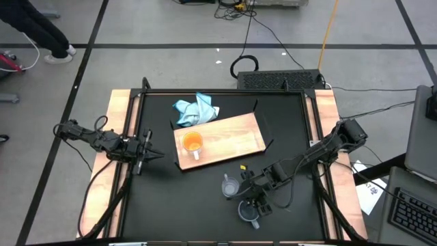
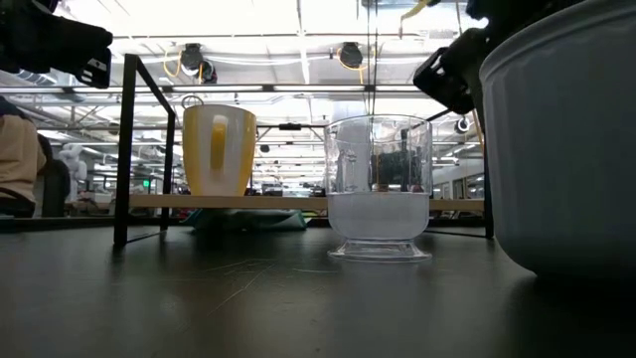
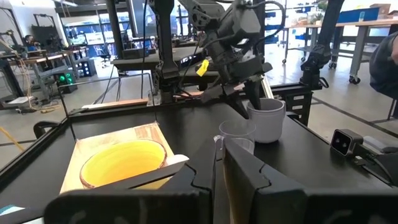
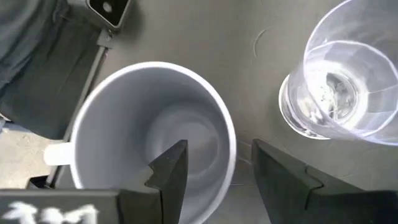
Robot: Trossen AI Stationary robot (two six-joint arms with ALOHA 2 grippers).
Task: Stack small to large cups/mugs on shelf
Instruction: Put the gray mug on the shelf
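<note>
The orange mug [image 1: 192, 143] stands upright near the left end of the wooden shelf board [image 1: 232, 137]. On the black table near the front, the clear glass cup [image 1: 230, 186] and the grey-blue mug [image 1: 249, 213] stand upright, close together. My right gripper [image 4: 217, 155] is open and points down over the grey-blue mug [image 4: 149, 137]. One finger hangs over the mug's hollow and the other outside its wall, on the side toward the glass cup [image 4: 336, 81]. My left gripper [image 1: 147, 154] waits shut at the table's left, left of the board.
A crumpled light-blue cloth [image 1: 196, 109] lies against the board's far left corner. A black frame with thin posts [image 2: 124, 149] rims the table. The board's right half is bare wood [image 1: 239, 133]. A small camera box [image 3: 343, 142] sits at the table's near edge.
</note>
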